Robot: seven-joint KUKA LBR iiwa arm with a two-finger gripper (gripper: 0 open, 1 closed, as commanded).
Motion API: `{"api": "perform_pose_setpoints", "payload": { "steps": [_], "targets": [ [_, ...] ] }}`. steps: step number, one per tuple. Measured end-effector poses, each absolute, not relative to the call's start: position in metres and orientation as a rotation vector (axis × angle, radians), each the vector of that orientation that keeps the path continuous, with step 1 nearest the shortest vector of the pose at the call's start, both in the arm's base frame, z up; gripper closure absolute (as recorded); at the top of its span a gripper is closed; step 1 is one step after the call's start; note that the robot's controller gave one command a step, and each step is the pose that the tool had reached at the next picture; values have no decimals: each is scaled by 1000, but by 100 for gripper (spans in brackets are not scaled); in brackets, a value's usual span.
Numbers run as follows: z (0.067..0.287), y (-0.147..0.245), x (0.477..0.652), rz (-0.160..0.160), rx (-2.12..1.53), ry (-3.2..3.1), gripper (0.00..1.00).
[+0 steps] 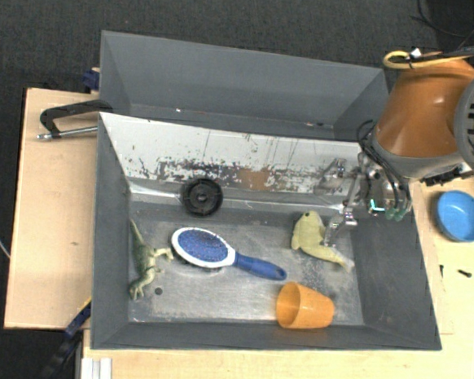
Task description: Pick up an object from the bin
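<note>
Camera view: end effector (338, 223) recorded at right rear of the bin (394, 270), just over a pale yellow-green lump (313, 238); whether it is apart or together cannot be told. Orange cup (303, 307) noted in front; blue brush (208, 249), green dinosaur (143, 265) and black disc (201, 196) lie to the left

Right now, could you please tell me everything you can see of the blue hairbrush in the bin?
The hairbrush has an oval head with a white rim round a blue bristle pad, and a blue handle, seemingly plastic. It lies flat, bristles up, on the floor of the bin, left of centre, its handle pointing right towards the orange cup but apart from it. A green toy lizard lies close by its head; whether they touch I cannot tell.
</note>
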State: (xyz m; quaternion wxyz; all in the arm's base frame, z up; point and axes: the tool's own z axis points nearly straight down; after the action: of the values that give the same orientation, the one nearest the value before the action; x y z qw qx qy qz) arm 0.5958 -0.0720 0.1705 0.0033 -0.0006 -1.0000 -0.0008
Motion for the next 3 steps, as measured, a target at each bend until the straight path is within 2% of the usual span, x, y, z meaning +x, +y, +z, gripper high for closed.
{"api": "perform_pose_setpoints", "payload": {
  "steps": [1,2,3],
  "targets": [
    [71,-83,577,-3,-187,-3145,0],
    [103,-109,591,0,-276,-3140,0],
    [101,-92,588,-3,-413,-3116,0]
  ]
}}
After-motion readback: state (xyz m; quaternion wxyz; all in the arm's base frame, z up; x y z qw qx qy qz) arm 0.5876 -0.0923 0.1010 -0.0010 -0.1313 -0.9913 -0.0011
